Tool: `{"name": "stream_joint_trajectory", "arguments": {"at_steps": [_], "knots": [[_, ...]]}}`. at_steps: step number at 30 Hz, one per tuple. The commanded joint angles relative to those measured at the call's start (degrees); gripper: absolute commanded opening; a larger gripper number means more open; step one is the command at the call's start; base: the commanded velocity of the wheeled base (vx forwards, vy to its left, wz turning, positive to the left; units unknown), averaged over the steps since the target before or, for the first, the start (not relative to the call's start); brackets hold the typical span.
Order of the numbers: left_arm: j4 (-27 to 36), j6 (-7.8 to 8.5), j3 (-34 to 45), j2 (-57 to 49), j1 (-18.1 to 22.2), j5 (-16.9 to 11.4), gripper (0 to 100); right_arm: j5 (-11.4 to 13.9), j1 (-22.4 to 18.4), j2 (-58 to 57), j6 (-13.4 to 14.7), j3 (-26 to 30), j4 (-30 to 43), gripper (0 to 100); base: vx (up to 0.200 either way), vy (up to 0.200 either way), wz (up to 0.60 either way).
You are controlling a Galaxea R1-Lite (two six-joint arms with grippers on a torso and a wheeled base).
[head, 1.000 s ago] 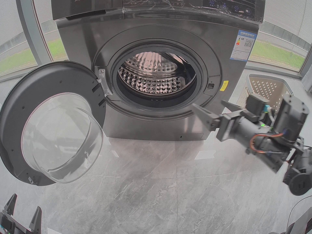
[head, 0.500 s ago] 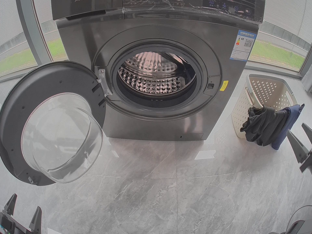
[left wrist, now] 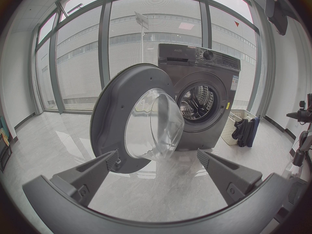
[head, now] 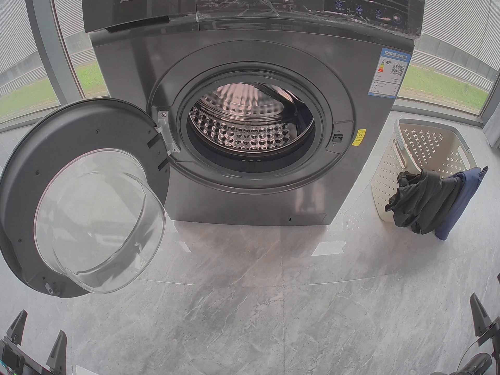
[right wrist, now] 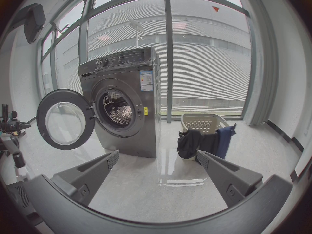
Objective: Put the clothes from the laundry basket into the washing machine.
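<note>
Two garments are draped over the front rim of the laundry basket (head: pixel 428 134), a dark one (head: pixel 419 200) and a blue one (head: pixel 465 196). They're touching each other and hang down the outside. The basket is parked at the far edge of the floor (head: pixel 281 308) by the windows, just beside the right side of the washing machine (head: pixel 130 63). The door (head: pixel 67 131) is swung wide open to the left, so the shiny drum (head: pixel 245 128) can be seen. Both claws are spread apart, released. The left gripper (left wrist: pixel 157 151) is held low toward the floor's near left corner, faced at the door. The right gripper (right wrist: pixel 157 152) is held low toward the near right corner, pointed at the basket and well apart from it.
</note>
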Motion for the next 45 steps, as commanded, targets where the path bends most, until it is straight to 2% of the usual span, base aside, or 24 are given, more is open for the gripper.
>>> {"name": "stream_joint_trajectory", "arguments": {"at_steps": [1,2,4,6,8,10,13,14,15,18,45], "knots": [[0.0,-0.01,1.0,-0.9,0.0,0.0,100,-2.4,-5.1,-6.3,0.2,1.5,0.7,100,0.0,0.0,0.0],[0.0,-0.01,1.0,-0.9,0.0,0.0,100,-1.6,-6.5,-6.9,0.1,1.5,1.1,100,0.0,0.0,0.0],[0.0,-0.01,1.0,-0.9,0.0,0.0,100,2.0,-8.8,-9.2,-0.1,1.5,3.8,100,0.0,0.0,0.0],[0.0,-0.01,1.0,-0.9,0.0,0.0,100,6.3,-9.4,-11.5,0.3,1.5,9.1,100,0.0,0.0,0.0],[0.0,-0.01,1.0,-0.9,0.0,0.0,100,8.5,-9.3,-11.5,0.4,1.5,9.7,100,0.0,0.0,0.0],[0.0,0.25,1.0,-0.9,0.2,0.1,100,8.1,-9.3,-11.5,0.3,1.5,9.5,100,0.0,0.0,0.0],[0.0,0.51,1.0,-0.9,0.2,0.3,100,6.1,-9.3,-11.4,0.2,1.3,10.0,100,0.0,0.0,0.0],[0.0,0.51,1.0,-1.0,0.2,0.3,100,3.5,-9.6,-11.3,1.3,1.5,11.6,100,0.0,0.0,0.0],[0.0,0.34,1.0,-1.0,0.2,0.3,100,3.0,-9.5,-11.3,2.7,1.4,13.3,100,0.0,0.0,0.0],[0.0,0.07,1.0,-0.9,0.1,0.3,100,3.6,-9.4,-11.3,2.2,1.1,14.2,100,0.0,-0.133,0.0],[0.0,-0.45,1.0,-0.9,0.0,0.3,100,3.6,-9.3,-11.4,2.0,1.2,14.1,100,0.0,-0.2,0.0]]}}
